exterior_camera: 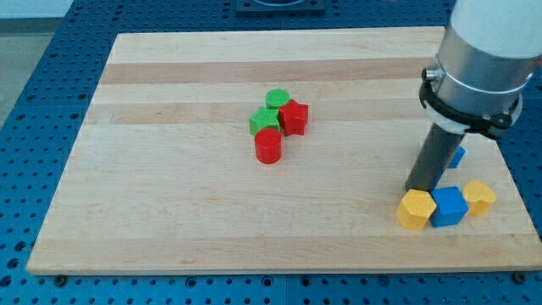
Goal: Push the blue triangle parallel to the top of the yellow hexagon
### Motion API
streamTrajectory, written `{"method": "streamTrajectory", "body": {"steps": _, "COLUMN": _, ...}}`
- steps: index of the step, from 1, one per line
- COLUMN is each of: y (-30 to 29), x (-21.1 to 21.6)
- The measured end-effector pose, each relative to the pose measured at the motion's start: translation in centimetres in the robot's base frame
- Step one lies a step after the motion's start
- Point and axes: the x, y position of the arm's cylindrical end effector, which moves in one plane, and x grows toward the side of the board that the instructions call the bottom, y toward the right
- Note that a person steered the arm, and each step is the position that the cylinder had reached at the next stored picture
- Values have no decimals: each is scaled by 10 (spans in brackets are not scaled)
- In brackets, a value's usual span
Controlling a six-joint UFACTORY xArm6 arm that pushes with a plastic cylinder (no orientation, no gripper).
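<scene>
A blue block (458, 157), mostly hidden behind the rod, sits near the board's right edge; its shape cannot be made out. The yellow hexagon (415, 210) lies at the lower right. My tip (420, 189) rests on the board just above the yellow hexagon and up-left of a blue cube (449, 206). The tip is down-left of the hidden blue block. It appears to touch or nearly touch the hexagon's top edge.
A second yellow block (480, 196) sits right of the blue cube. Near the board's middle, a green cylinder (277, 99), a green block (264, 121), a red block (295, 117) and a red cylinder (268, 146) cluster together. The wooden board's right edge (518, 182) is close.
</scene>
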Motion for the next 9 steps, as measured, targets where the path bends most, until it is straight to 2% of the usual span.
{"method": "streamTrajectory", "body": {"steps": 3, "y": 8, "x": 18}}
{"method": "streamTrajectory", "body": {"steps": 4, "y": -18, "x": 7}}
{"method": "streamTrajectory", "body": {"steps": 5, "y": -36, "x": -20}}
{"method": "streamTrajectory", "body": {"steps": 6, "y": -31, "x": -79}}
{"method": "streamTrajectory", "body": {"steps": 7, "y": 2, "x": -123}}
{"method": "streamTrajectory", "body": {"steps": 8, "y": 65, "x": -118}}
{"method": "streamTrajectory", "body": {"steps": 9, "y": 71, "x": -93}}
